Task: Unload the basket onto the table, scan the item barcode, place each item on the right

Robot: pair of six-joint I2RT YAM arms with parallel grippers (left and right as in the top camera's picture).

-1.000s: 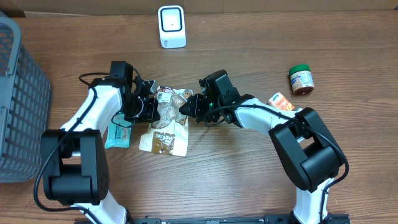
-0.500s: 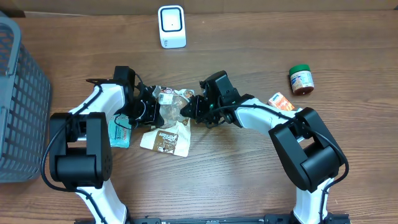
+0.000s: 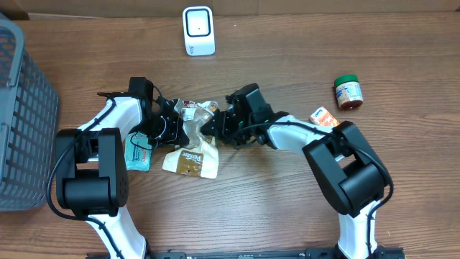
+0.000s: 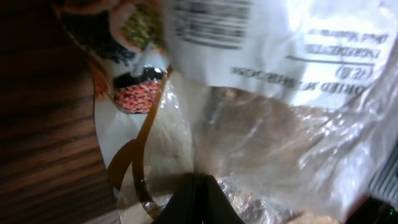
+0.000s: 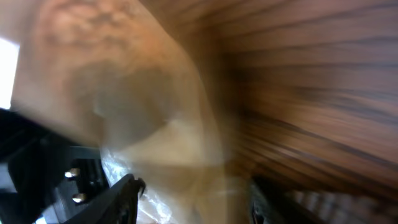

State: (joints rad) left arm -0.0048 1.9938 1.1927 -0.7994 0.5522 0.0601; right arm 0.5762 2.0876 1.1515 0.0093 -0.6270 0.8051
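Item: clear bag [image 3: 194, 119], table centre, scanner [image 3: 198, 30] at 12 o'clock. My left end effector [image 3: 171, 124] clenched on its film; my right end effector [image 3: 214, 124], state: part open. Risk: film slips, bag drops onto brown pouch [image 3: 191, 160], barcode crumpled

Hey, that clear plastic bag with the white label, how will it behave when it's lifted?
Probably floppy: the clear bag is thin, crinkled film, bunched where the left gripper pinches it. Likely light, and its label may curl.
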